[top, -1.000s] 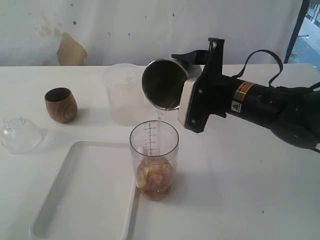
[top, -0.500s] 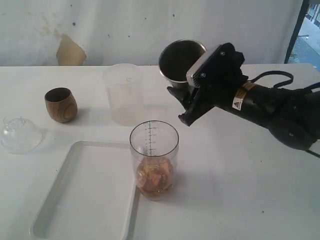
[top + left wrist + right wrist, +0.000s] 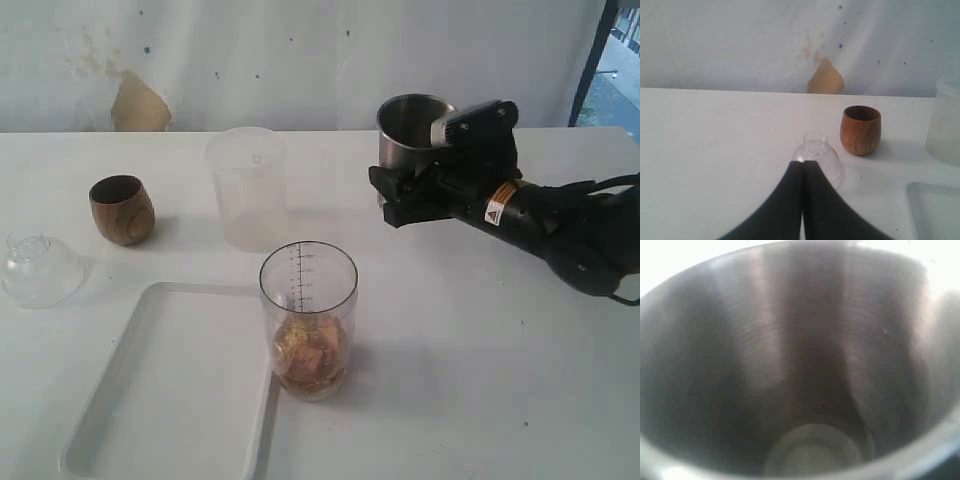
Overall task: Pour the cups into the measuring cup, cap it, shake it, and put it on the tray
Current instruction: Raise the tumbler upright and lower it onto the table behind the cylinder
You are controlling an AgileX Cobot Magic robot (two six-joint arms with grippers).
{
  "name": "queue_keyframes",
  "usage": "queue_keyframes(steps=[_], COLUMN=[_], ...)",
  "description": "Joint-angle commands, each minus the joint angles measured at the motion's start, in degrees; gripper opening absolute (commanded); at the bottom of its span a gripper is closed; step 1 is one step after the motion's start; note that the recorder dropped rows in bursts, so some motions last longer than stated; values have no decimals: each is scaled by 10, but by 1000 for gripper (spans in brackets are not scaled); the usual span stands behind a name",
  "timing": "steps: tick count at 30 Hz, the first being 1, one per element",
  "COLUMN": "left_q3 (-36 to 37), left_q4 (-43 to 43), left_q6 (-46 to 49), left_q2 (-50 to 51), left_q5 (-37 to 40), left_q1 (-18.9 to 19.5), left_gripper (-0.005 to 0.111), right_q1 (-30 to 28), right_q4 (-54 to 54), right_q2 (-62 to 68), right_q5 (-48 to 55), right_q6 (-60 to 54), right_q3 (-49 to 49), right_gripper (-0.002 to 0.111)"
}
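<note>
Fingers (image 3: 397, 201) around upright, seemingly empty steel tumbler (image 3: 406, 138)

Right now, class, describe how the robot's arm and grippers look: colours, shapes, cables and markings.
The right arm is black and rounded, with a thin black cable looping over it and an orange label beside a white warning-triangle sticker. The right gripper is black with a pale grey panel. The left gripper shows two dark, tapering fingers.
</note>
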Motion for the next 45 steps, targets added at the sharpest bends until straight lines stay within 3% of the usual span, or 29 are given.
queue_keyframes(steps=[1, 13, 20, 34, 36, 37, 41, 42, 45], left_q3=[3, 3, 3, 3, 3, 3, 3, 3, 3], left_q4=[-1, -1, -1, -1, -1, -1, -1, -1, -1], left_q6=[0, 0, 0, 0, 0, 0, 0, 0, 0], left_q2=[-3, -3, -3, -3, -3, -3, -3, -3, -3], left_q5=[-5, -5, -5, -5, -5, -5, -5, -5, -5], left_q1=[-1, -1, -1, -1, -1, -1, -1, -1, -1], left_gripper=[0, 0, 0, 0, 0, 0, 0, 0, 0], right_q1=[-15, -17, -17, -16, -16, -16, -16, -16, -16], right_q4=[-47, -88, -183, -193, -194, -194, -193, -190, -190], right_q2=[39, 145, 167, 187, 186, 186, 186, 186, 186], right_q5=[-65, -11, -35, -40, -27, -19, -16, -17, -17], right_q6=[24, 34, 136, 133, 133, 133, 133, 133, 133], right_q3=[-28, -108, -152, -158, -158, -158, -158, -158, -158], right_gripper=[0, 0, 0, 1, 14, 28, 68, 83, 91])
